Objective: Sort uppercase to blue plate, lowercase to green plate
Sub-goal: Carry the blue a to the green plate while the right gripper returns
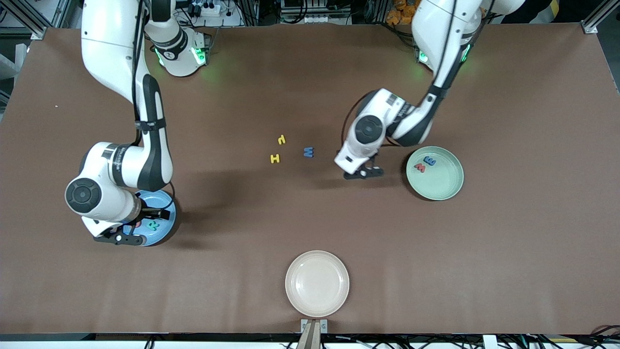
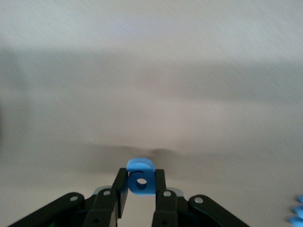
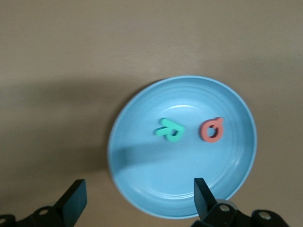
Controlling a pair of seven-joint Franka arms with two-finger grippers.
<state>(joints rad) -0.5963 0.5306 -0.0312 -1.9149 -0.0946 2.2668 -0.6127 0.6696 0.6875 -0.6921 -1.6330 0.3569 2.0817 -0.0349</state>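
Note:
My left gripper is shut on the small blue round lowercase letter and holds it over the table beside the green plate. That plate holds the red w and the blue m. My right gripper is open and empty over the edge of the blue plate. The right wrist view shows that plate holding the teal R and the red Q. The yellow H, the small yellow n/u and the blue M/W lie mid-table.
A cream plate sits near the table edge closest to the front camera, with nothing on it. The blue plate is at the right arm's end of the table, the green plate at the left arm's end.

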